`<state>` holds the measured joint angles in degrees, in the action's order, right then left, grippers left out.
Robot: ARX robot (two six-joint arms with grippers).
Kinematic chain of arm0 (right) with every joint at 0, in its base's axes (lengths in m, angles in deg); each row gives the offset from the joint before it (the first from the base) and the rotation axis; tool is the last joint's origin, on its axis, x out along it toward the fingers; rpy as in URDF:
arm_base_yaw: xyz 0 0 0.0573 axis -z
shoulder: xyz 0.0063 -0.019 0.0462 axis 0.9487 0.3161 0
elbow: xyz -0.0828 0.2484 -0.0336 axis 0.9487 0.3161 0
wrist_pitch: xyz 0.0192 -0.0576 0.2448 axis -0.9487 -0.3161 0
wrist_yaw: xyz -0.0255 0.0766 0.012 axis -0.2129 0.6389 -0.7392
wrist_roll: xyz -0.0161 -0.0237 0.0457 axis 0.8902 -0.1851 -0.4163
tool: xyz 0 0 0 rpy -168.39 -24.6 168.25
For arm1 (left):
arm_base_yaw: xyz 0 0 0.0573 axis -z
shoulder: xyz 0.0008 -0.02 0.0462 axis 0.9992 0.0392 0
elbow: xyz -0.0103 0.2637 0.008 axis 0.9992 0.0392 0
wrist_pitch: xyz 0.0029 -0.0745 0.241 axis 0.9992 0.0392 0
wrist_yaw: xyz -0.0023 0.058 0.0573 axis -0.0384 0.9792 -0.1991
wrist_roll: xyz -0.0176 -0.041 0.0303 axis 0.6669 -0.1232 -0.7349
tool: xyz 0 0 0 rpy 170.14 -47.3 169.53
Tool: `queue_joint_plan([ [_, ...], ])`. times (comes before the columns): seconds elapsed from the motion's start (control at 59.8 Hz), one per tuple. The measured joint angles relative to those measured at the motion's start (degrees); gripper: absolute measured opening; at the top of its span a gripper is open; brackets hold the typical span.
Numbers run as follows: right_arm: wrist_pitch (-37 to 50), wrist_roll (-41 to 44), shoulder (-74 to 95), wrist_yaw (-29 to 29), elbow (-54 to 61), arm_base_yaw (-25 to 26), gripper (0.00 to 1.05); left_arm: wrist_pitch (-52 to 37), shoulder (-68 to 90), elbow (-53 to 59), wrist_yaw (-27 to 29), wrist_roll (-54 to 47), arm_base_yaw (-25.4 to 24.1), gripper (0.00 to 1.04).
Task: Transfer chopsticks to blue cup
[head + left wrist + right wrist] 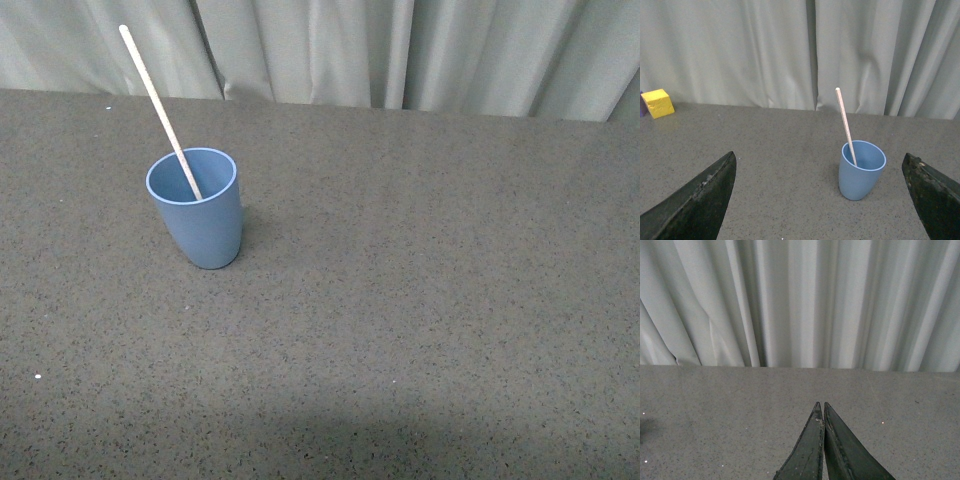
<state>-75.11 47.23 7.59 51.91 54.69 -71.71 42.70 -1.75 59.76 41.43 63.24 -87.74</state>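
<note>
The left hand (820, 200) is spread wide and empty, the right hand (821, 440) pinched closed on nothing. The chopstick leans inside the blue cup (200, 215) on the counter (420, 300). Its tall overhang could tip the light cup if either hand brushed it.

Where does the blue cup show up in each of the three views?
Front view: the blue cup stands left of centre on the table, the chopstick leaning in it.
Left wrist view: the cup stands right of centre, between the open fingers.
Right wrist view: not in it; only table, curtain and the shut right gripper.
Shared landmark: the grey curtain behind the table.
</note>
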Motion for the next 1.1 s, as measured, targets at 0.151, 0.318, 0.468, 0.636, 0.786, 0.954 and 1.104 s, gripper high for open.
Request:
queue_joint_plan([
  [0.151, -0.2, 0.1, 0.0, 0.0, 0.0, 0.0, 0.01, 0.0, 0.0, 0.0, 0.0, 0.0, 0.0, 0.98],
  [0.318, -0.2, 0.0, 0.0, 0.0, 0.0, 0.0, 0.28, 0.0, 0.0, 0.0, 0.0, 0.0, 0.0, 0.98],
  [0.468, -0.2, 0.0, 0.0, 0.0, 0.0, 0.0, 0.57, 0.0, 0.0, 0.0, 0.0, 0.0, 0.0, 0.98],
  [0.636, -0.2, 0.0, 0.0, 0.0, 0.0, 0.0, 0.85, 0.0, 0.0, 0.0, 0.0, 0.0, 0.0, 0.98],
  [0.786, -0.2, 0.0, 0.0, 0.0, 0.0, 0.0, 0.95, 0.0, 0.0, 0.0, 0.0, 0.0, 0.0, 0.98],
  [0.954, -0.2, 0.0, 0.0, 0.0, 0.0, 0.0, 0.95, 0.0, 0.0, 0.0, 0.0, 0.0, 0.0, 0.98],
  [1.104, -0.2, 0.0, 0.0, 0.0, 0.0, 0.0, 0.95, 0.0, 0.0, 0.0, 0.0, 0.0, 0.0, 0.98],
])
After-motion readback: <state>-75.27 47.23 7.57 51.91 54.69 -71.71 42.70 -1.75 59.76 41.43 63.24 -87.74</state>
